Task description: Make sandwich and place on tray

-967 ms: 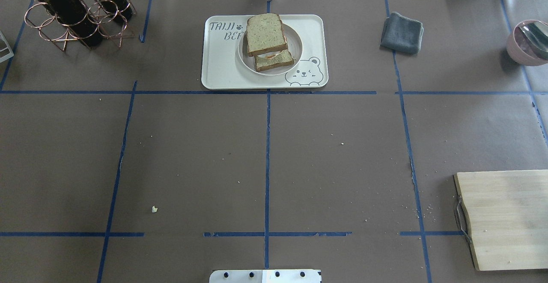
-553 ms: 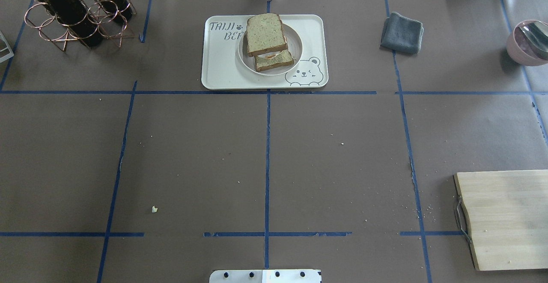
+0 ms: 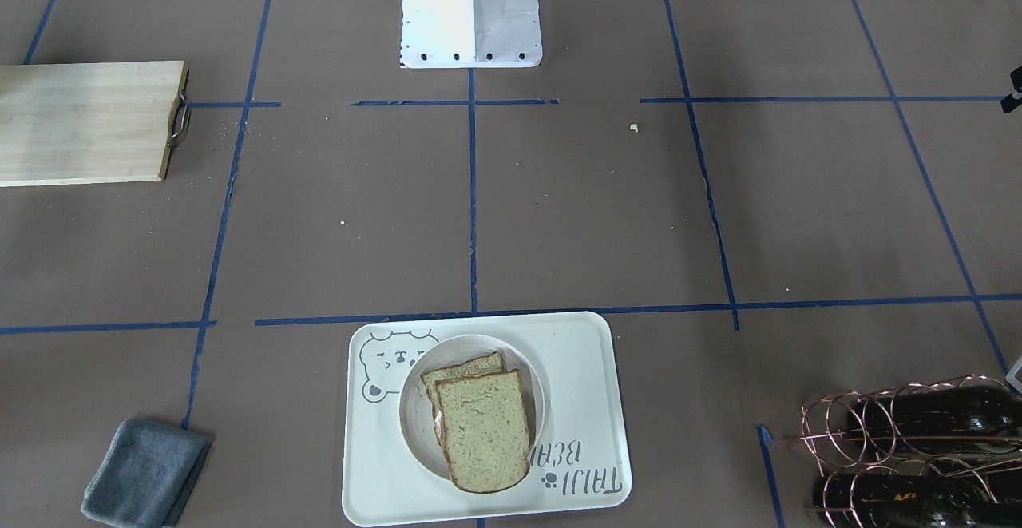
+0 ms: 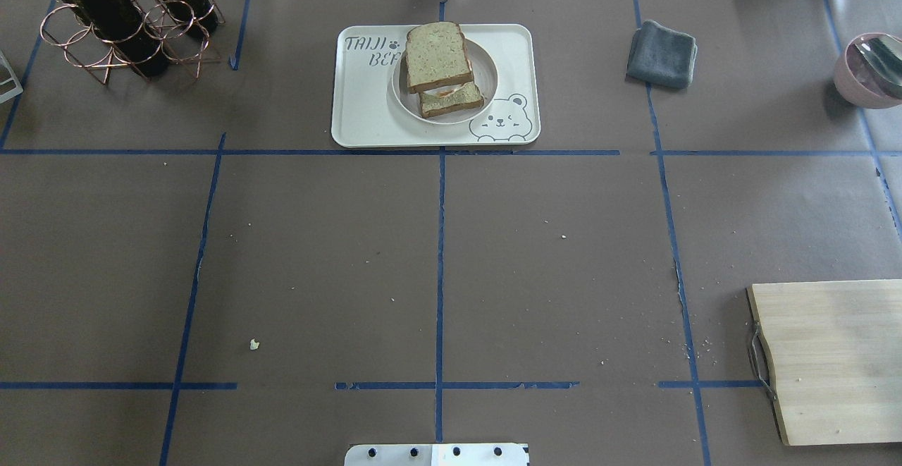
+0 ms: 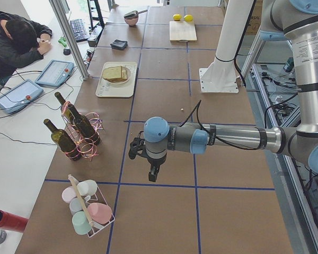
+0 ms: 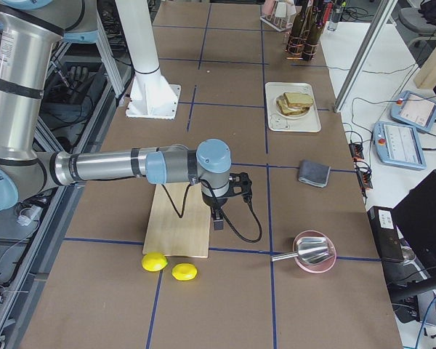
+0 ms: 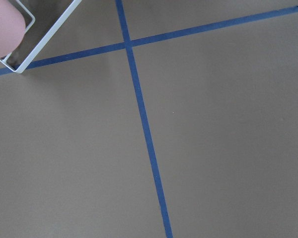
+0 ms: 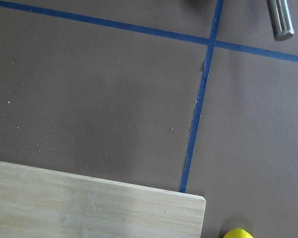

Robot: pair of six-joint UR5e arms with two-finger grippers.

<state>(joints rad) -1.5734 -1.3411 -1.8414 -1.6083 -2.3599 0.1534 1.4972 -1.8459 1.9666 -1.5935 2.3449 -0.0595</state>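
Observation:
The sandwich [image 4: 438,57] is two greenish-tan bread slices, the top one shifted off the lower, with a strip of white-and-orange egg [image 4: 445,91] between them. It sits on a small round white plate [image 4: 451,115] on the cream tray [image 4: 366,113] with the bear drawing, at the table's far middle. It also shows in the front-facing view [image 3: 481,430]. My left gripper [image 5: 151,174] shows only in the left side view, far from the tray; it is open. My right gripper [image 6: 218,218] shows in the right side view, over the cutting board's edge; it is open.
A pale wooden cutting board [image 4: 831,360] lies near right, with two lemons [image 6: 154,262] beyond it. A grey cloth [image 4: 662,53] and a pink bowl [image 4: 870,71] are far right. A copper rack with wine bottles [image 4: 120,22] is far left. A cup rack [image 5: 87,211] stands further left.

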